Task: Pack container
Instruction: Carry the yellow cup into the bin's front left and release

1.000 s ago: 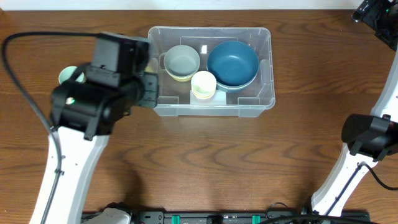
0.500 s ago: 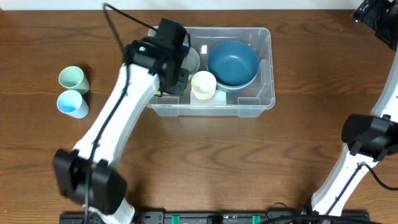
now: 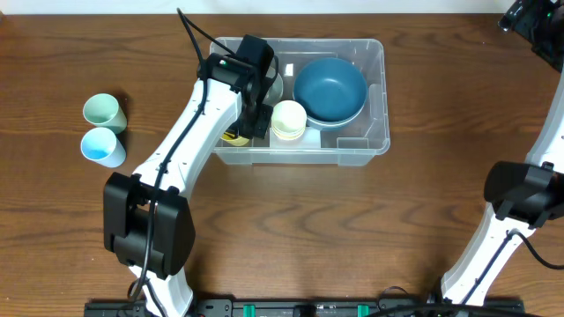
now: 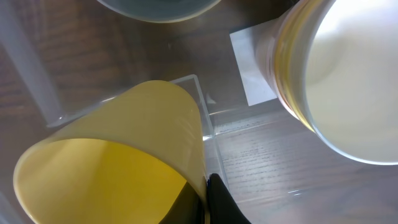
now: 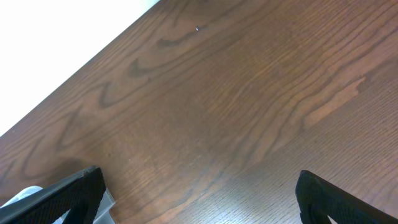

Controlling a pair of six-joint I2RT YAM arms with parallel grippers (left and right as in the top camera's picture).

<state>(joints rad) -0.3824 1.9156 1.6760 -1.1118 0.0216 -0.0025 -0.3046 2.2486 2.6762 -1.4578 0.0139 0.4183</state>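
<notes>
While we hold the yellow cup (image 4: 118, 149) at the left front corner of the bin (image 3: 379, 97), we should go slow. The bin sits at the far middle of the table (image 3: 352, 229), with bowls and cups inside. Our left gripper (image 4: 204, 200) is pinched tight on the cup's wall, and the cup leans to one side. The cream cups (image 3: 288, 119) stand just beside it, and the grey bowl (image 3: 273, 86) is just behind.

We think the best way is to bring the cup straight down into the bare spot. We should keep it off the cream cups and let go only when it rests on the floor. We cannot tell if it touches yet.

Our right gripper (image 5: 199, 199) is spread wide, holds nothing, and hangs well away over bare wood. A green cup (image 3: 103, 110) and a blue cup (image 3: 103, 147) stand on the table, so we should leave room.
</notes>
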